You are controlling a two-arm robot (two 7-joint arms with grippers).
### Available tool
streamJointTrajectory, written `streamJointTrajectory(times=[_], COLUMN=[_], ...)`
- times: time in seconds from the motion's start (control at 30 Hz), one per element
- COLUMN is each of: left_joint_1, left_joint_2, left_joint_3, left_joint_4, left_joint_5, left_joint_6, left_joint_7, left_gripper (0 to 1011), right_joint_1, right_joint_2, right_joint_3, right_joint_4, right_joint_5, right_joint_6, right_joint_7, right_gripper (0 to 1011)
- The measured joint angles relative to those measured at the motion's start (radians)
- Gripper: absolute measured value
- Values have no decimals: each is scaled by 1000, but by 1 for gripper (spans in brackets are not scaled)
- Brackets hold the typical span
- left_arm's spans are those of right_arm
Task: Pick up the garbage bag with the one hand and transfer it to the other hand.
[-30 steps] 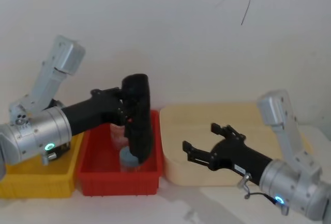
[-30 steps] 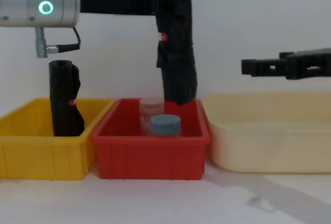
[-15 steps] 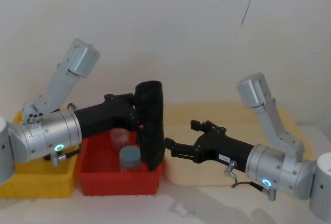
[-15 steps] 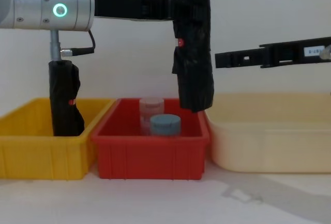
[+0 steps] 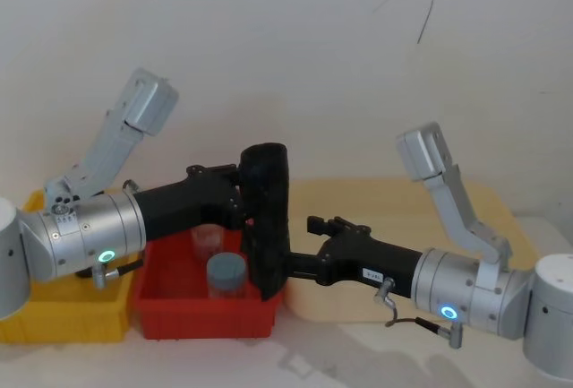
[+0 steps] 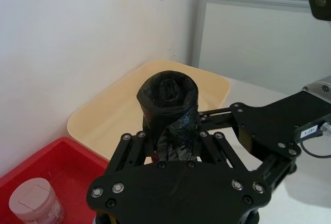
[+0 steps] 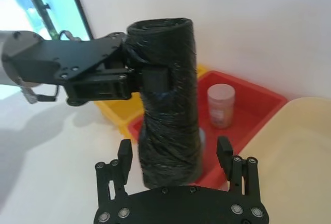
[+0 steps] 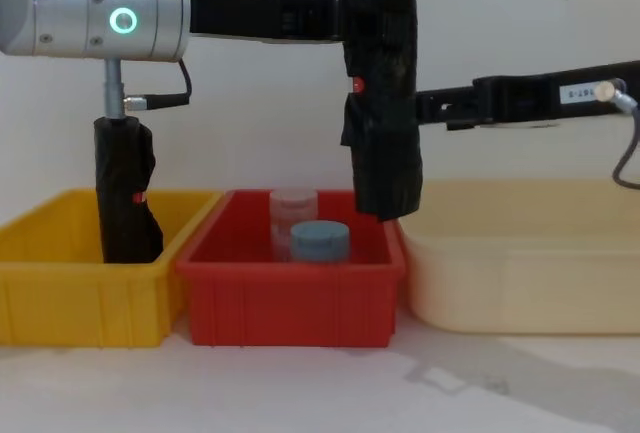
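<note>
Hanging almost upright in the air, the garbage bag (image 8: 380, 93) is over the right edge of the red bin (image 8: 290, 303), next to the cream tray (image 8: 520, 283). The left gripper (image 6: 170, 141) is clenched on the bag's top half. The right gripper (image 7: 174, 149) has its fingers spread wide, one on each side of the bag's lower half, not squeezing it. A second black roll (image 8: 125, 193) stands in the yellow bin (image 8: 60, 293).

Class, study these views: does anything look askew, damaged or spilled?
Nothing is spilled. The garbage bag, gripped aloft by the left tool, leans slightly and its lower wrap is rumpled; the right tool stands open around it.
</note>
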Motion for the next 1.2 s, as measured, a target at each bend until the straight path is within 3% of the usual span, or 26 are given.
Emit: streamJointTrajectory(times=[0.33, 0.53, 0.77, 1.2], left_joint_1=[-3, -3, -4, -5], left_joint_2=[-1, 0, 0, -2], left_joint_3=[3, 4, 5, 6], left_joint_4=[3, 3, 4, 4], left_joint_5=[-1, -2, -2, -3], left_joint_6=[1, 2, 2, 2], left_joint_7=[-4, -5, -5, -7], left_gripper=[363, 363, 363, 363], right_joint_1=[6, 12, 20, 40], right_joint_2=[-29, -46, -61, -70], right_joint_3=[9, 8, -6, -55], right_joint_4=[-4, 5, 31, 89], right_joint_5=[75, 90, 91, 50], right_joint_6=[52, 58, 41, -25], right_joint_7=[19, 17, 9, -2], right_gripper=[1001, 1001, 1001, 1001])
